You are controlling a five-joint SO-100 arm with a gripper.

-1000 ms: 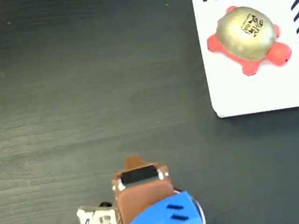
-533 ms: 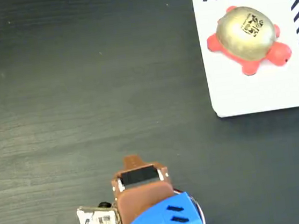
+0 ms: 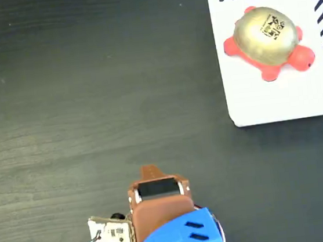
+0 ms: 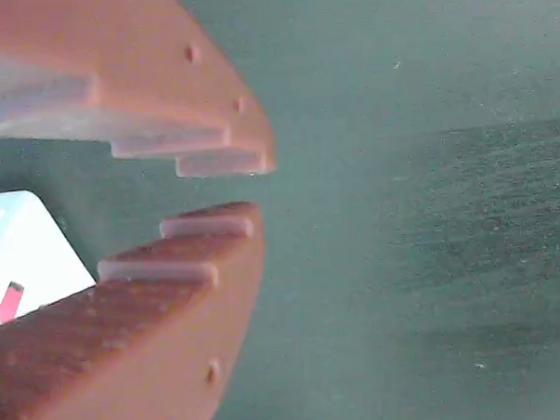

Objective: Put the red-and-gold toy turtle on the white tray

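Folded low at the bottom edge of the dark wood-grain table (image 3: 90, 106): brown-and-blue robot arm (image 3: 164, 226), well apart from the load. Seen from the wrist, brown stepped gripper (image 4: 223, 189) nearly closed, a narrow gap between tips, grasping nothing. At top right, red-and-gold toy turtle (image 3: 266, 39) resting on the flat white striped-edge tray (image 3: 276, 102).
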